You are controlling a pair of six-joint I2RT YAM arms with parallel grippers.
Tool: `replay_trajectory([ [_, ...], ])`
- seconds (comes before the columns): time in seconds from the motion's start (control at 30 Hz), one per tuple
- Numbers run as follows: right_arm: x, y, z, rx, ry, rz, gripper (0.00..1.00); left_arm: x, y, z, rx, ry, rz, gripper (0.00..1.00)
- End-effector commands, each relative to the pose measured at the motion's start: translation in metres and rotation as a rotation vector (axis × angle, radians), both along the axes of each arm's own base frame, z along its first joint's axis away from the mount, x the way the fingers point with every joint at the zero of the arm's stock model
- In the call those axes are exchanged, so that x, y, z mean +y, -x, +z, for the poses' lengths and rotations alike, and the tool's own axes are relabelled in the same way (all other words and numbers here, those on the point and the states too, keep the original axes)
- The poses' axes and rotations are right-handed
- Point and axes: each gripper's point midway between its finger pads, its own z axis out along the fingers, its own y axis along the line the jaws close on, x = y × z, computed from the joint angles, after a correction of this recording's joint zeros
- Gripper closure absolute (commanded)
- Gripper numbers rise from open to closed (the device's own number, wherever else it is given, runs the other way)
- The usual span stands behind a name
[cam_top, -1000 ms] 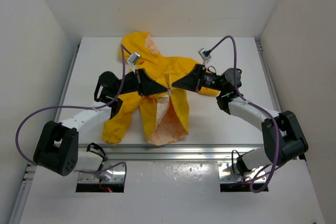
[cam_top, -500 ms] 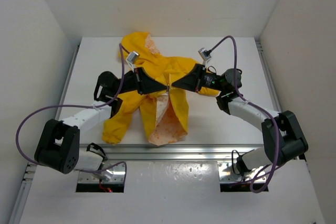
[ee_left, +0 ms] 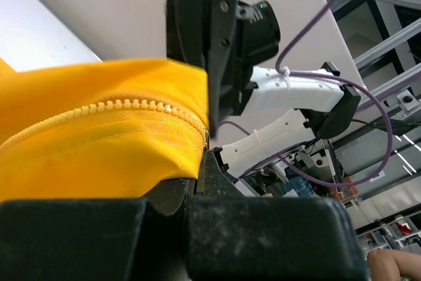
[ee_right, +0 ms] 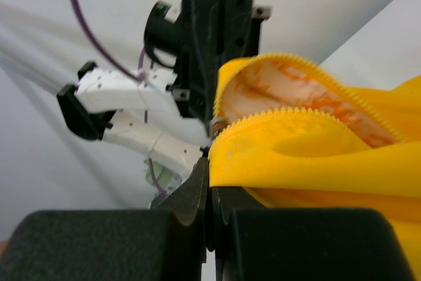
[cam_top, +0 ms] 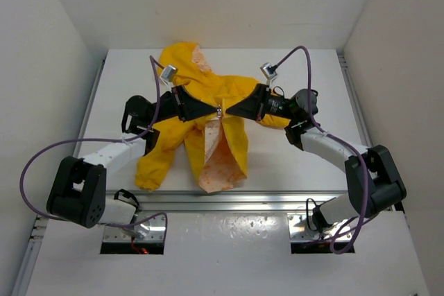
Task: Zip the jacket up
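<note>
The yellow jacket (cam_top: 234, 89) lies on the white table (cam_top: 305, 171), hood at the far end. Its lower front gapes open and shows the cream and orange lining (cam_top: 222, 161). My left gripper (cam_top: 214, 110) and right gripper (cam_top: 227, 110) meet tip to tip at the jacket's zipper, mid-chest. In the left wrist view my left gripper (ee_left: 199, 162) is shut on the pull of the zipper's slider (ee_left: 131, 104). In the right wrist view my right gripper (ee_right: 210, 162) is shut on a toothed edge (ee_right: 289, 118). A small metal slider (ee_right: 216, 124) sits between the tips.
White walls enclose the table on the left, far and right sides. A metal rail (cam_top: 229, 202) runs along the near edge. Purple cables (cam_top: 41, 164) loop from both arms. The left sleeve (cam_top: 154, 164) hangs toward the near edge.
My left gripper has moved a little toward the hood with the slider's pull held in it. The meeting point of the two sides sits higher on the jacket than before.
</note>
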Motion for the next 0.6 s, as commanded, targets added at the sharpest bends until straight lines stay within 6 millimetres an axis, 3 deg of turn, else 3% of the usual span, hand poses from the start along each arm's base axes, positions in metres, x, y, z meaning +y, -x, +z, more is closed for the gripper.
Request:
replay_trajectory([
  [0.0,-0.007,-0.034,0.032,-0.058,-0.047,-0.104,1.0,0.005,0.019,0.023,-0.135,0.034,-0.013,1.0],
  [0.2,-0.01,-0.046,0.034,0.025,-0.07,-0.154,1.0,0.002,0.032,0.022,-0.125,0.039,-0.045,1.0],
  [0.3,-0.011,-0.041,0.035,0.033,-0.083,-0.155,1.0,0.002,0.033,0.02,-0.116,0.041,-0.047,1.0],
  [0.47,-0.015,-0.038,0.032,0.076,-0.092,-0.185,1.0,0.001,0.025,0.032,-0.115,0.069,-0.029,1.0],
  [0.57,-0.015,-0.036,0.03,0.093,-0.091,-0.187,1.0,0.0,0.019,0.027,-0.084,0.069,-0.024,1.0],
])
